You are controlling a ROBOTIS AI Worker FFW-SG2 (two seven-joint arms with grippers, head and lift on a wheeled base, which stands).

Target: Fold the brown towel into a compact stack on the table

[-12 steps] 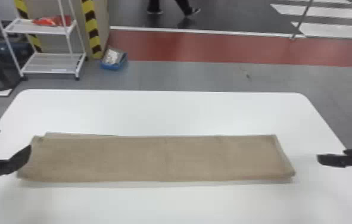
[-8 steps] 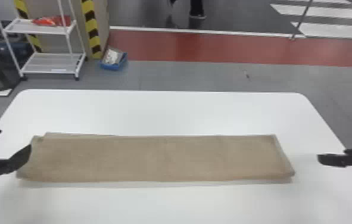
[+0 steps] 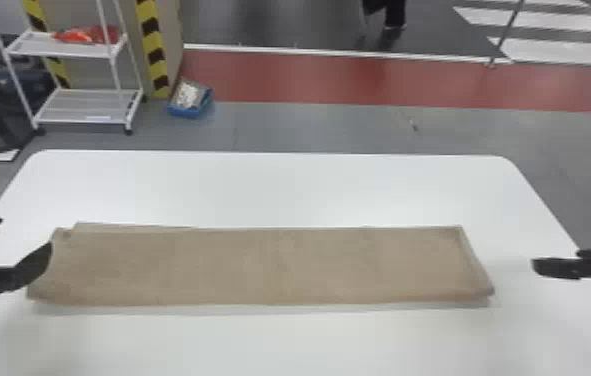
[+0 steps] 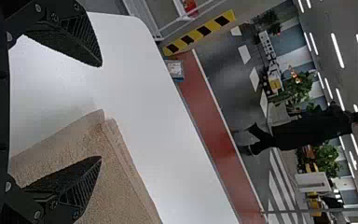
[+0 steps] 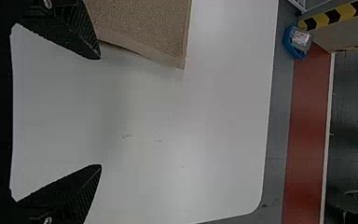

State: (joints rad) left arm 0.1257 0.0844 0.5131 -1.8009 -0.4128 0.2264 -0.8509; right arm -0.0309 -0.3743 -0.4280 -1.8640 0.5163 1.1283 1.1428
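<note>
Towel: brown. Counter: white; faint grey marks noted, right wrist view. Fingers: black. Shelf cart: white; bundle on it, red. Tape: alternating yellow and black bands. Bin: blue. Floor: grey, with red strip and white stripes.
</note>
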